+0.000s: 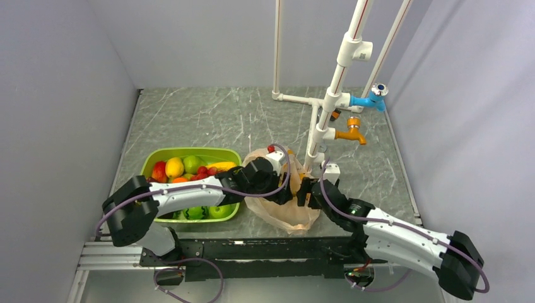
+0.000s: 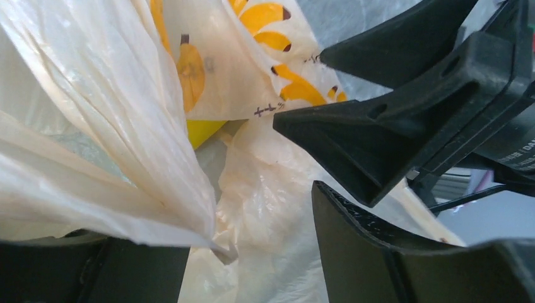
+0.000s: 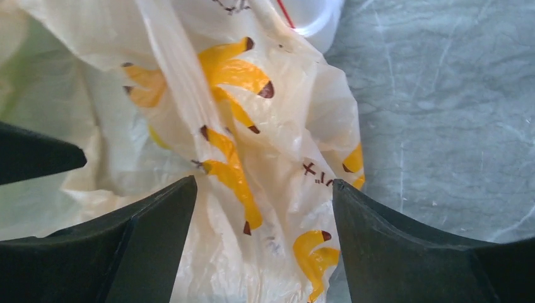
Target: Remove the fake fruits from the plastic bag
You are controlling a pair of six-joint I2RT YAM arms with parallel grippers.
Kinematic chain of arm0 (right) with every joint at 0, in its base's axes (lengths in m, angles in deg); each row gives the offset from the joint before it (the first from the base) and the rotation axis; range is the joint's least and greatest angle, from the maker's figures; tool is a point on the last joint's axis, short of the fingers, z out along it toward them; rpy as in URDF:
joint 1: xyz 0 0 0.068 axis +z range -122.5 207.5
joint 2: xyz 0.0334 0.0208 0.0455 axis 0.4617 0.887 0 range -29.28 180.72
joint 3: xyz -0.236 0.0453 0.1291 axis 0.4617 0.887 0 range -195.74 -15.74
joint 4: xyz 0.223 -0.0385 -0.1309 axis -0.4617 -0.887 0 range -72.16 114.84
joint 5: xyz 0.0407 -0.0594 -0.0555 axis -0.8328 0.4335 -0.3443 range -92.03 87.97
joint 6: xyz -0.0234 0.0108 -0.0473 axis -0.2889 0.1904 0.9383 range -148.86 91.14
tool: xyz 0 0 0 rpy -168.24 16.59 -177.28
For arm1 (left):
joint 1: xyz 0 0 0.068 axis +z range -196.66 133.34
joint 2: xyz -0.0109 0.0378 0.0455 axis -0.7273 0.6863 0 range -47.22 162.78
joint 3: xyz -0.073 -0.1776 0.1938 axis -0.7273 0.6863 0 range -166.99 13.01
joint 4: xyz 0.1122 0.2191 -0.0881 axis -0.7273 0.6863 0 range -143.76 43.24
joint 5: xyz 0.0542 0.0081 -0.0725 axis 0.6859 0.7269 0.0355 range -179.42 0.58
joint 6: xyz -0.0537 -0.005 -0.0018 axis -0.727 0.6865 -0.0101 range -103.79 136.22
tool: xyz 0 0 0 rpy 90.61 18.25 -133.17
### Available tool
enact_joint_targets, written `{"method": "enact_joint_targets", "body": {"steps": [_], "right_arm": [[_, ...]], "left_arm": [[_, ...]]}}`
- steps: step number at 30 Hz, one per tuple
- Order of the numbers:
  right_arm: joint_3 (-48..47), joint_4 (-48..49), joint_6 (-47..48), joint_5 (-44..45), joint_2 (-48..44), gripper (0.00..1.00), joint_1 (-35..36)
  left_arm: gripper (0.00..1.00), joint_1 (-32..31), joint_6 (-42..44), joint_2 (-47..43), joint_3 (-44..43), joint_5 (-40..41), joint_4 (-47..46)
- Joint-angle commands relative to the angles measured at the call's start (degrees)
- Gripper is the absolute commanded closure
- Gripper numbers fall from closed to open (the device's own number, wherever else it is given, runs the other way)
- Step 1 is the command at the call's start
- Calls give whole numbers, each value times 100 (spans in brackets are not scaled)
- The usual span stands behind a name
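Left claw (image 2: 249, 218) stands open, bag (image 2: 126, 126) folds bunched between its fingers, nothing pinched. Right claw (image 3: 264, 182), just ahead of it, gapes too, straddling the film.

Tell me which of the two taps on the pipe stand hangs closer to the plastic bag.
The orange tap, the lower one; the blue tap sits above it, farther from the plastic bag.

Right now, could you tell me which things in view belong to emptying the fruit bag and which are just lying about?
In the job: plastic bag, red fake fruit at its far end, left gripper and right gripper, both open around the film.
Lying about: green tub of fruit, white pipe frame, blue tap, orange tap.
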Motion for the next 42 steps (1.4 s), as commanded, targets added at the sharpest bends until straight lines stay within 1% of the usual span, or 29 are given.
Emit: {"method": "enact_joint_targets", "body": {"steps": [1,4,6,9,10,11,12,13,14,17,19,20,22,25,34,42], "right_arm": [[-175,314,-209,576,520,17,-2],[-278,311,-307,771,850,19,4],[-287,427,-168,778,953,21,2],[-230,590,-48,781,894,27,-2],[-182,680,-7,769,848,31,-2],[-144,768,48,750,789,38,-1],[-124,828,90,728,728,49,2],[-132,860,119,702,674,62,-1],[-157,858,146,668,615,71,-7],[-291,740,241,591,476,85,3],[-346,641,278,515,401,89,-2],[-369,582,268,492,361,91,0],[-391,508,245,446,254,94,4],[-407,479,243,360,141,96,-1],[-446,457,217,249,194,98,1],[-395,481,209,236,208,99,6]], "left_arm": [[27,-112,242,218,22,297,-319],[24,-114,457,429,10,610,-369],[21,-118,684,606,-79,697,-374],[17,-113,963,794,-57,785,-589],[16,-104,1025,853,-61,842,-632],[16,-100,1073,910,-91,896,-596],[16,-102,1113,963,-136,955,-544],[16,-100,1125,1006,-166,1031,-517],[16,-95,1124,1012,-140,1078,-547],[16,-100,1097,921,58,1195,-816],[17,-90,1118,855,118,1317,-922],[19,-82,1135,847,109,1347,-949],[23,-57,1226,848,62,1262,-1043],[24,-25,1319,982,-148,1130,-1074],[18,8,1717,1570,-1004,899,-719],[21,95,1767,2142,-1303,770,-762]]}}
